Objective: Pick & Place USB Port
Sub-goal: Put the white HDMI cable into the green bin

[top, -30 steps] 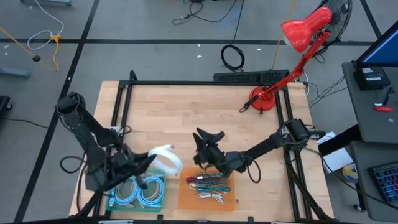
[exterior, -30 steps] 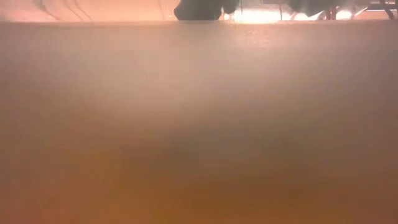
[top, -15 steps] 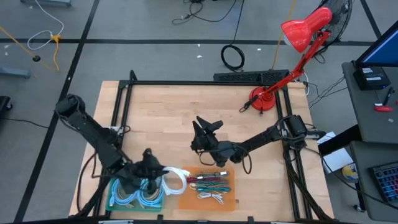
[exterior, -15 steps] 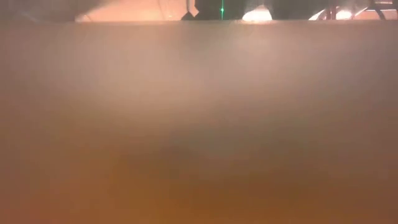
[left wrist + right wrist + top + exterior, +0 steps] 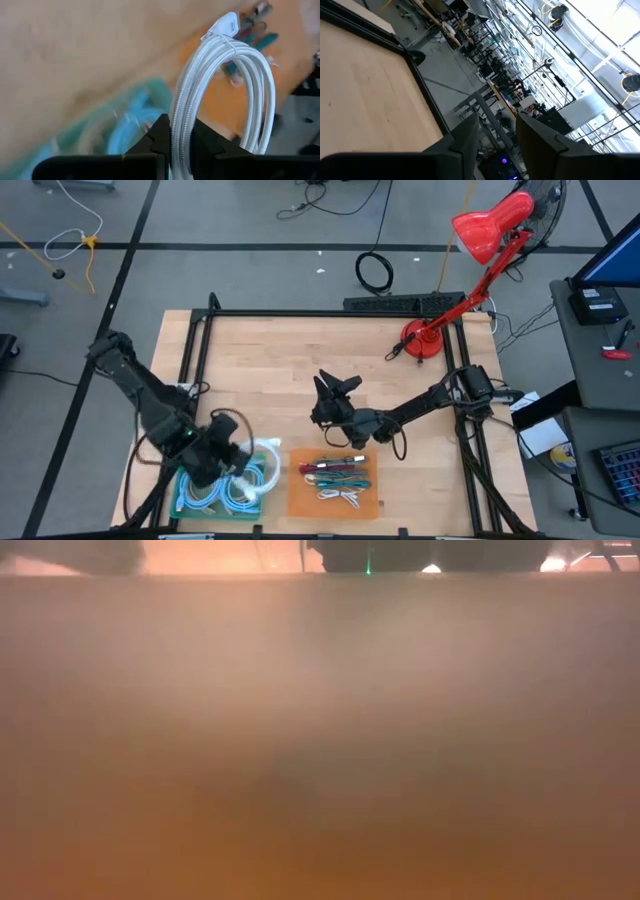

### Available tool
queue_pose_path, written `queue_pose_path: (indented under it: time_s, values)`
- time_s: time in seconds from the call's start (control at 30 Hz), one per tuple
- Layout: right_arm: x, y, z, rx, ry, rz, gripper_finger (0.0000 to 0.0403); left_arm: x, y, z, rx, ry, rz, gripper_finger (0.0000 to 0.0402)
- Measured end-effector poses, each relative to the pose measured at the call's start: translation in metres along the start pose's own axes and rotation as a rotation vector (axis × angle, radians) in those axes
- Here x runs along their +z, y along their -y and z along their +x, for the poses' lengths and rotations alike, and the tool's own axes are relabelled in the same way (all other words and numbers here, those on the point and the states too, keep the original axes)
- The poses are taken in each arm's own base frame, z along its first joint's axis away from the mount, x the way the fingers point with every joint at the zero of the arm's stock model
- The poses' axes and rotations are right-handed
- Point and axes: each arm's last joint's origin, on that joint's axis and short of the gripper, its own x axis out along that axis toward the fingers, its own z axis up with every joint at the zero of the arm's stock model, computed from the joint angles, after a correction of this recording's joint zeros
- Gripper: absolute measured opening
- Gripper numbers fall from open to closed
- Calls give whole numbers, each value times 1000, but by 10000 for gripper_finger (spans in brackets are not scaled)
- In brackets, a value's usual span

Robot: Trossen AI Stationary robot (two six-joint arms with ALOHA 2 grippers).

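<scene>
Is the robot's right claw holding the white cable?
No, the white cable is clamped in the left gripper; the right gripper is open and empty.

The flat orange mat (image 5: 335,498) lies at the front of the light wooden table (image 5: 290,360). Left of it, with a small gap between, sits the shallow teal tray (image 5: 184,500); far behind, the red desk lamp (image 5: 425,340) stands.

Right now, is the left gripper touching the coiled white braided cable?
Touching. In the left wrist view the left gripper has its dark fingers clamped on the coiled white braided cable.
</scene>
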Motion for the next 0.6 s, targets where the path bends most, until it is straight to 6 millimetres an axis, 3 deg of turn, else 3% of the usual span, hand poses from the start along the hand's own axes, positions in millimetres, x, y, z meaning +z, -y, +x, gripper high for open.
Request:
queue_pose_path:
  time_s: [0.13,0.37,0.6]
  values:
    - [-3,0,-1,-11,-25,1,116,-25,10,-8,40,-51,-104,37]
    - [-5,-1,-1,-16,-42,-7,116,-83,-5,7,216,-60,-202,37]
    - [-5,-2,-1,3,-5,32,116,-88,-16,10,309,27,-143,37]
